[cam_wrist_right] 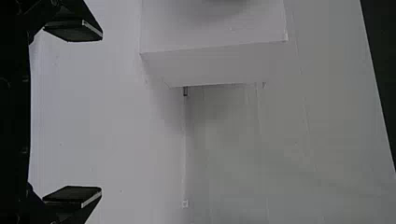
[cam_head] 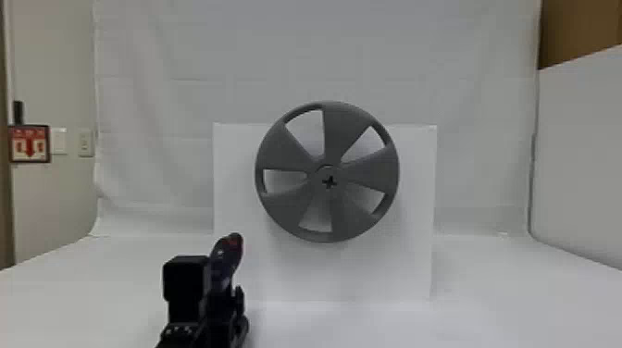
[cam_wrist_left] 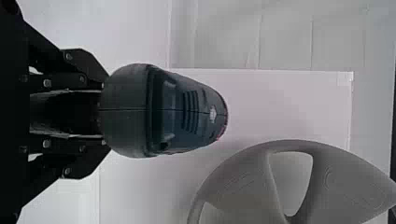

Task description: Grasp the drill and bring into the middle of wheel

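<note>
With left gripper [cam_head: 222,301], clenching drill [cam_head: 227,261] in fingers, left of and below wheel [cam_head: 370,171]; with right gripper [cam_wrist_right: 100,113], holding fingers wide apart.

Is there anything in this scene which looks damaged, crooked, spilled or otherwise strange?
Nothing stands out. The wheel looks whole in front of the white board, and no spill is visible on the white surface. The left gripper holds the drill, left of and below the wheel's middle, which fits an unfinished task.

wheel [cam_head: 345,134] in the way ahead, white board [cam_head: 407,268] behind, open room to the right
</note>
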